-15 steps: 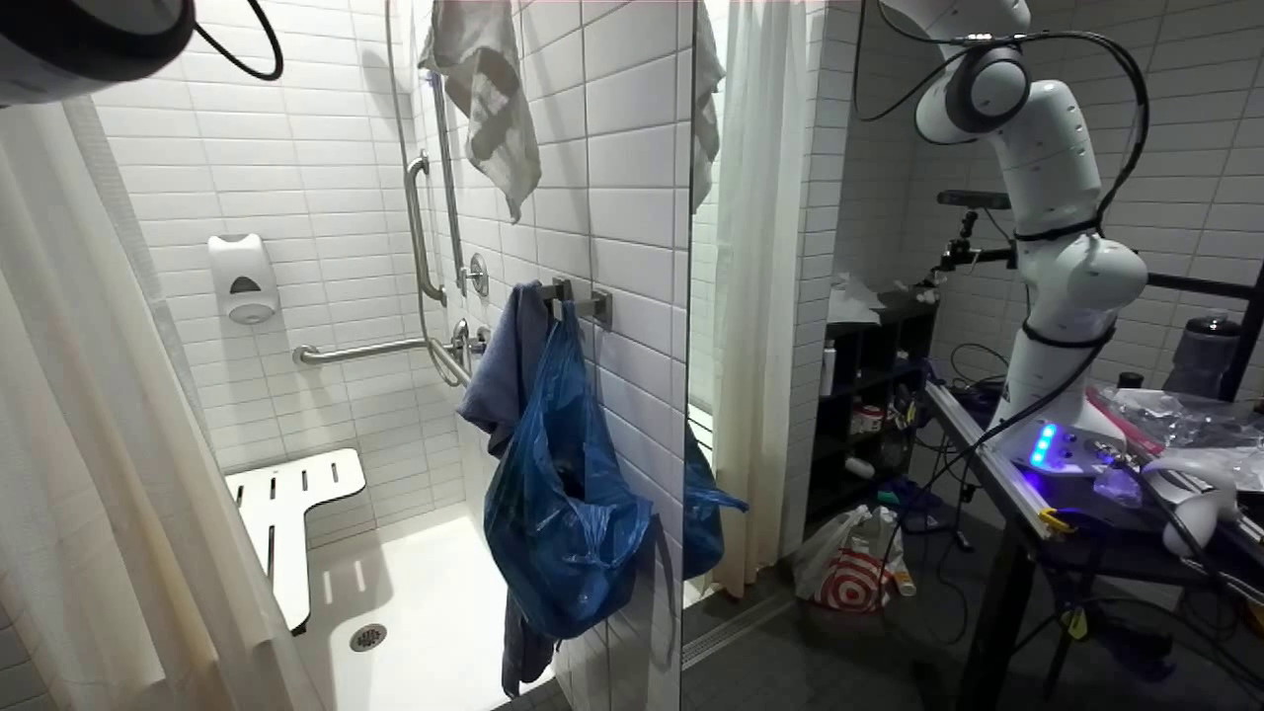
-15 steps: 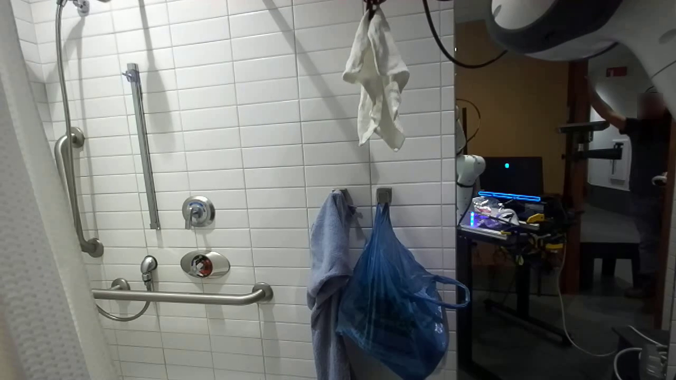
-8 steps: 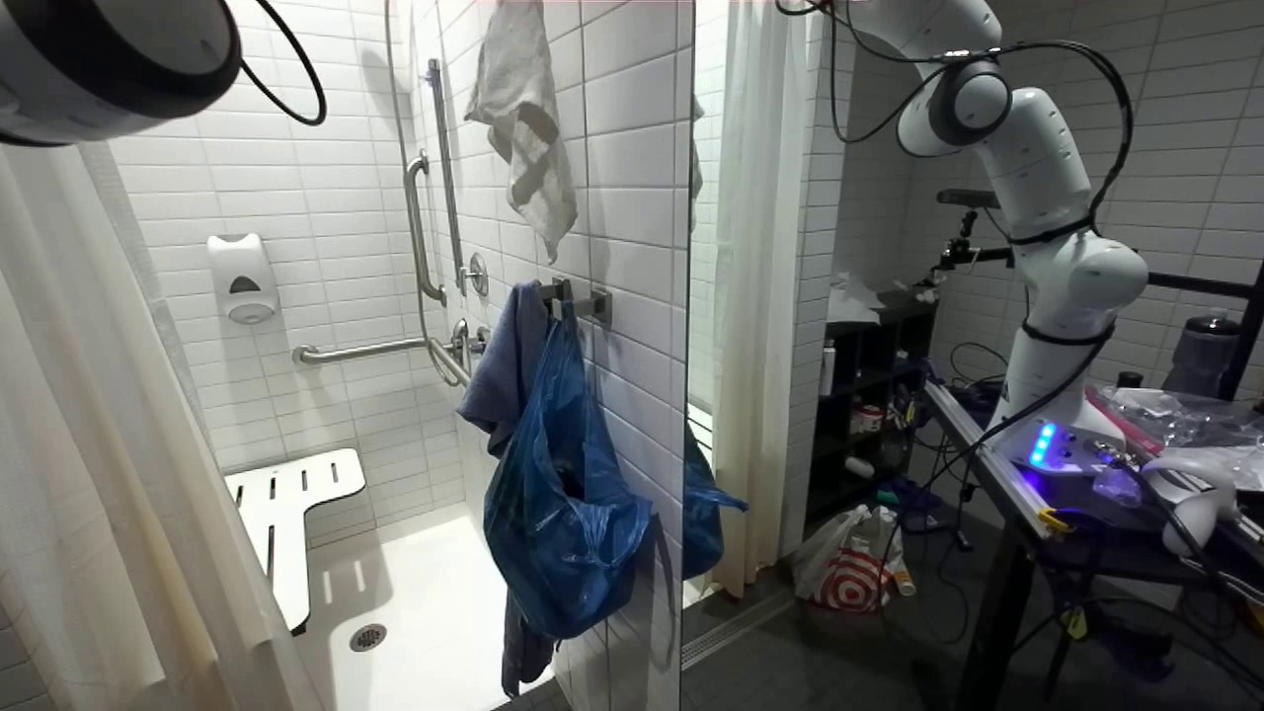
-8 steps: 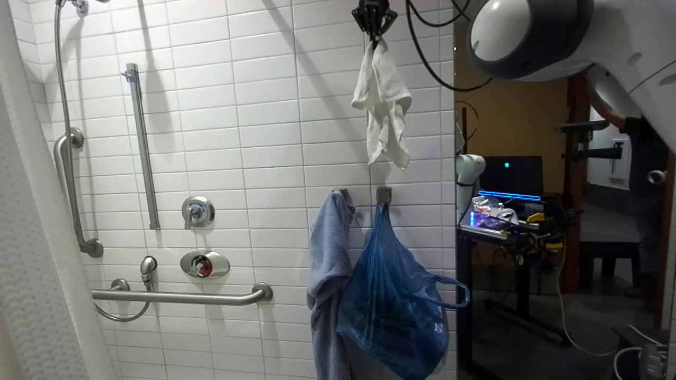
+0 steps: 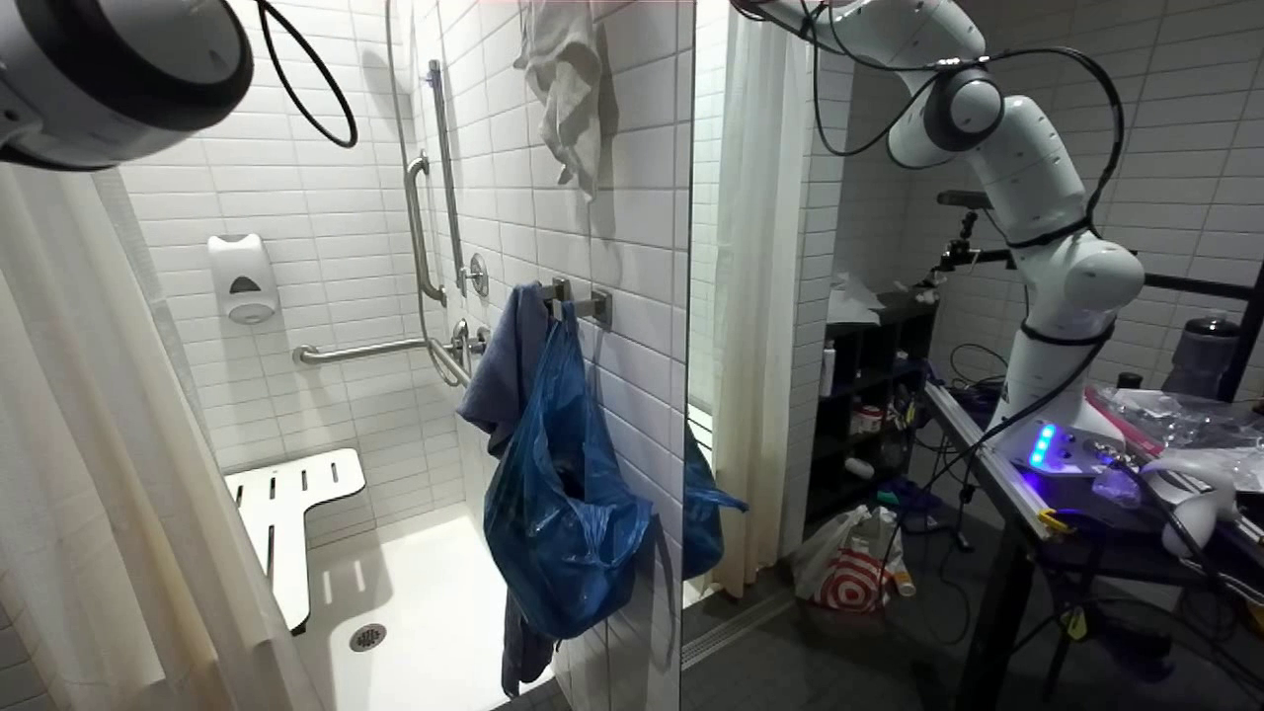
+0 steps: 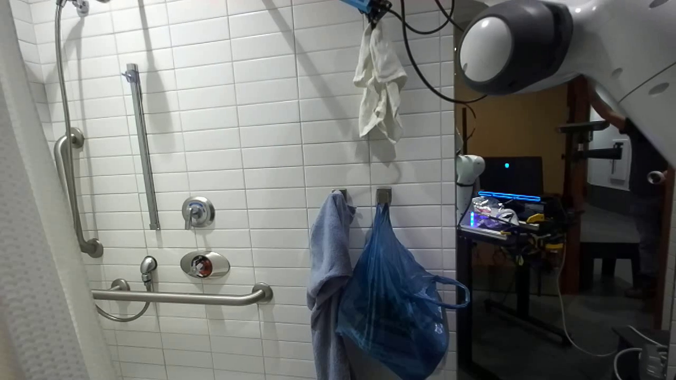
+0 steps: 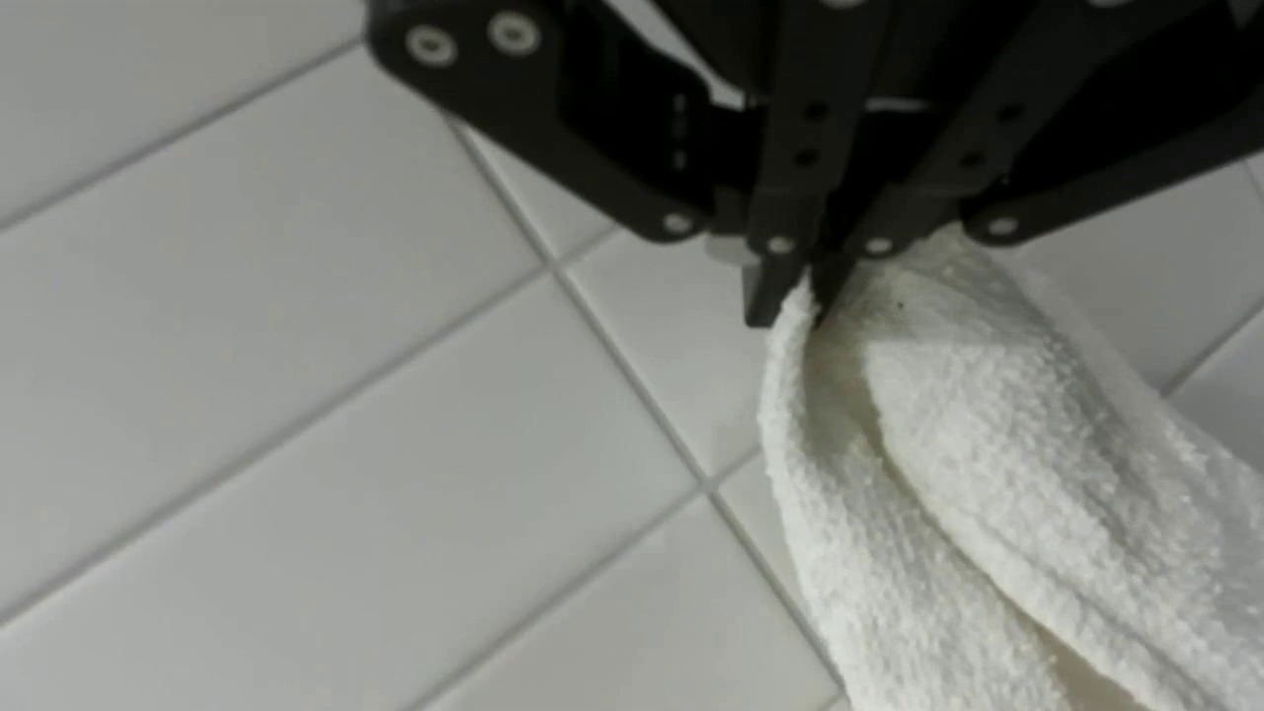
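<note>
Pinching a white cloth [image 6: 388, 68] by its upper end, clamped narrow on the fabric inside the black end effector [image 7: 798, 296]. Dangling below the end effector in an exterior view, in loose folds with pointed lower corners. Hanging in both exterior views above the blue plastic bag [image 6: 396, 311], apart from it. Showing in the wrist view a fuzzy weave and a deep crease between two folds.

Throwing a soft shadow [image 6: 384, 153] on the white tiled wall [image 6: 274, 158] behind and above the blue plastic bag. Seeing on that wall a metal hook [image 6: 384, 195] at the top of the blue plastic bag, holding it by its gathered handle. Finding a blue-gray towel [image 6: 330, 264] just beside the blue plastic bag, and farther left of it, in an exterior view, a shower valve [image 6: 198, 212], a steel grab bar [image 6: 195, 298] and a pale curtain [image 6: 31, 237]. Picking out, also left of the blue plastic bag in an exterior view, a wall dispenser [image 5: 243, 281], a white shower seat [image 5: 293, 523] and a round drain [image 5: 368, 637]. Catching right of the blue plastic bag, in an apparent mirror [image 5: 894, 222], a white robot arm [image 5: 1047, 197] mounted on a cluttered desk [image 5: 1022, 509] and a shopping bag [image 5: 851, 573] with red rings
</note>
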Controlling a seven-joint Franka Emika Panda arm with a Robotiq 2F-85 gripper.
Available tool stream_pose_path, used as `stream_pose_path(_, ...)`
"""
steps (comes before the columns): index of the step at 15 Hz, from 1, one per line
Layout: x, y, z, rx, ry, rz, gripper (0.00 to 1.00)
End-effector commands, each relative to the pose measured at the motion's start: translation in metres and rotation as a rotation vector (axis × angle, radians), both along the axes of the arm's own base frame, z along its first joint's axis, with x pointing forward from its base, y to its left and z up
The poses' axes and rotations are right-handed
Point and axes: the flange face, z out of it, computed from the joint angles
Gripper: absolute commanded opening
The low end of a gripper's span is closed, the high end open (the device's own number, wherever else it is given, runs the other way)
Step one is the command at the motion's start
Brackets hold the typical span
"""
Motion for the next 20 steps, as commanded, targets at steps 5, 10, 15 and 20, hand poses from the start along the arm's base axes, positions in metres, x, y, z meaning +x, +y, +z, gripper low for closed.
stream_pose_path(5, 0.004, -0.003, -0.002, -0.085, -0.062, -0.119, 0.01)
stream_pose_path(10, 0.008, -0.005, -0.007, -0.091, -0.057, -0.14, 0.01)
stream_pose_path(15, 0.015, -0.013, -0.019, -0.077, -0.034, -0.172, 0.01)
stream_pose_path(20, 0.019, -0.027, -0.031, -0.051, -0.013, -0.214, 0.01)
